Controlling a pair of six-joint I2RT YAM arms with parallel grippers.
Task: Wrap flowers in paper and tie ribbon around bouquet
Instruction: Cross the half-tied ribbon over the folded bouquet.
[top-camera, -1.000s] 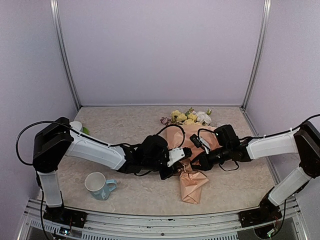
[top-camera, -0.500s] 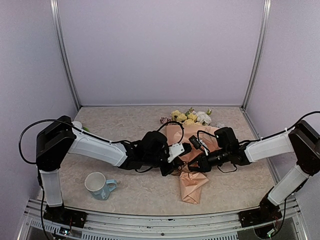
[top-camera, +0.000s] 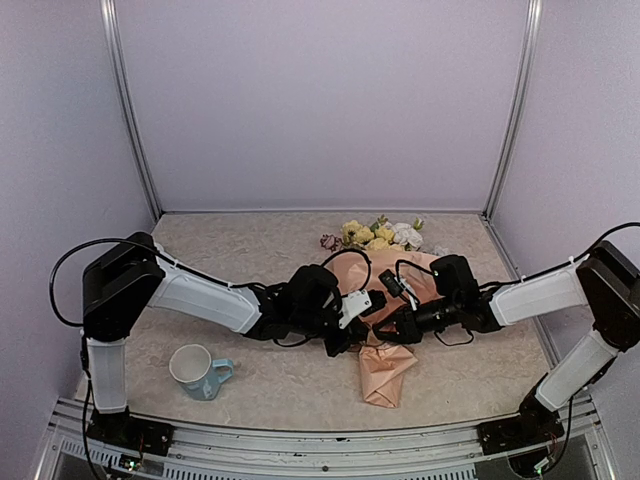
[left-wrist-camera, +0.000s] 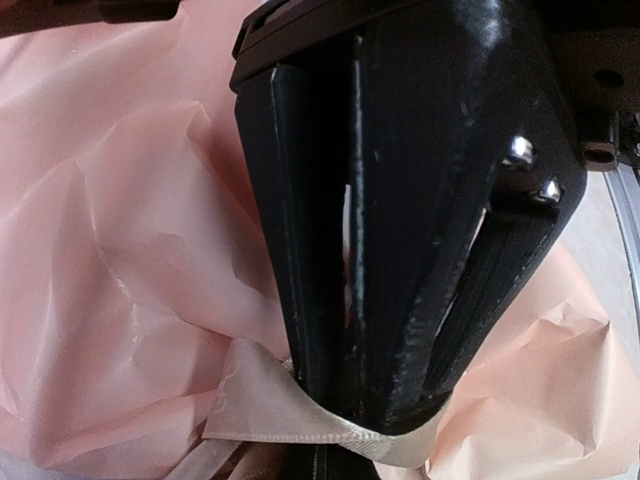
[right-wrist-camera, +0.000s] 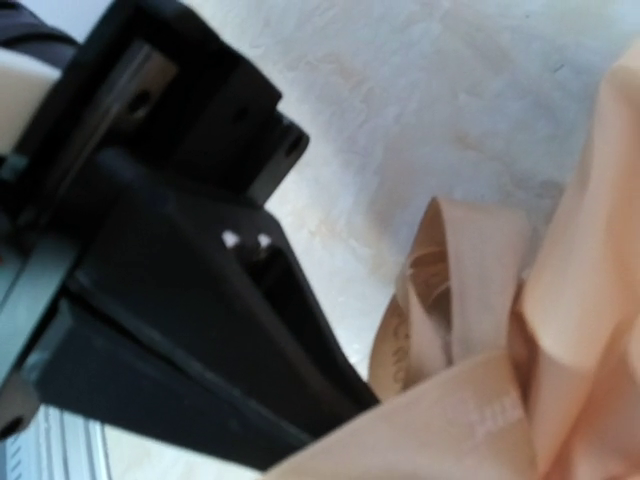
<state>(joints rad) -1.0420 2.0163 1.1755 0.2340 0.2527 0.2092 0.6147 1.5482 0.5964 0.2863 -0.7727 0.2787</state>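
The bouquet lies on the table with its flowers (top-camera: 380, 235) at the far end and its peach paper (top-camera: 385, 365) cone pointing to the near edge. Both grippers meet at the cone's narrow waist. My left gripper (top-camera: 368, 303) comes in from the left. In the left wrist view this gripper (left-wrist-camera: 358, 412) is shut, with a strand of tan ribbon (left-wrist-camera: 290, 415) caught at its tips over crumpled paper (left-wrist-camera: 130, 250). My right gripper (top-camera: 388, 327) comes in from the right. The right wrist view shows a ribbon (right-wrist-camera: 455, 290) loop beside a black gripper body. Its own jaws cannot be made out.
A white mug (top-camera: 195, 370) with a blue handle stands near the front left. The marbled table (top-camera: 250, 250) is boxed in by lilac walls and metal posts (top-camera: 128, 110). A metal rail (top-camera: 300, 440) runs along the near edge.
The left arm has swung a little to the right, its gripper staying at the bouquet's waist. The right gripper shifted slightly and has stayed there since. The bouquet has not moved.
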